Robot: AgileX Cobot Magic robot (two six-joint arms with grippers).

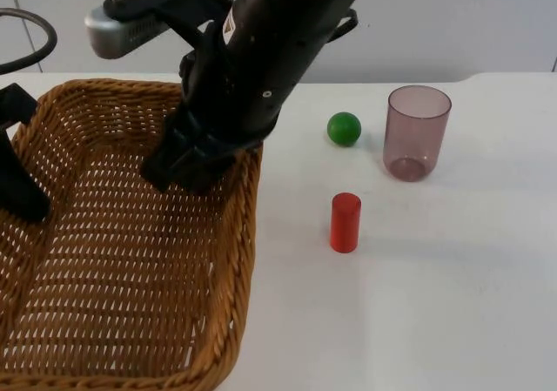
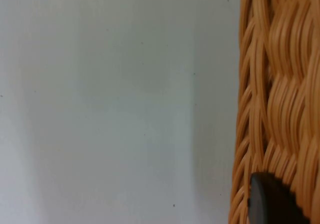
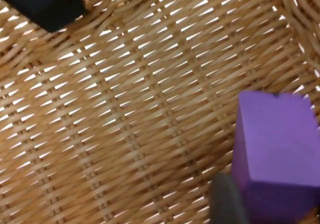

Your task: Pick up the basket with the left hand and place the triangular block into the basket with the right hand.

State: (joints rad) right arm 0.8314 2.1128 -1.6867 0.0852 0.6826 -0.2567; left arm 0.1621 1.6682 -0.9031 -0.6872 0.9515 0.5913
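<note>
The basket (image 1: pixel 122 269) was a wide, shallow tray of orange-brown wicker with a thick braided rim, its open weave letting the white surface (image 1: pixel 418 304) show through. The triangular block (image 3: pixel 275 149) was purple, with flat matte faces and sharp edges, and in the right wrist view it hung just above the woven floor of the basket. The right end effector (image 1: pixel 178 169) reached down over the basket's rim at about two o'clock of the basket and sat inside it, opening to release the purple block, one grey fingertip (image 3: pixel 227 204) pressed against the block's side. The left end effector (image 1: pixel 22 191) stood at the basket's nine o'clock edge, gripping the wicker wall; in the left wrist view a black fingertip (image 2: pixel 272 204) lay flat against the outside of the weave, with bare white surface beside it. Outside the basket, toward three o'clock, a red cylinder (image 1: pixel 345 222) stood upright near the rim, a green ball (image 1: pixel 344 129) lay beyond it, and a translucent purple-brown cup (image 1: pixel 417 131) stood upright just beside the ball.
</note>
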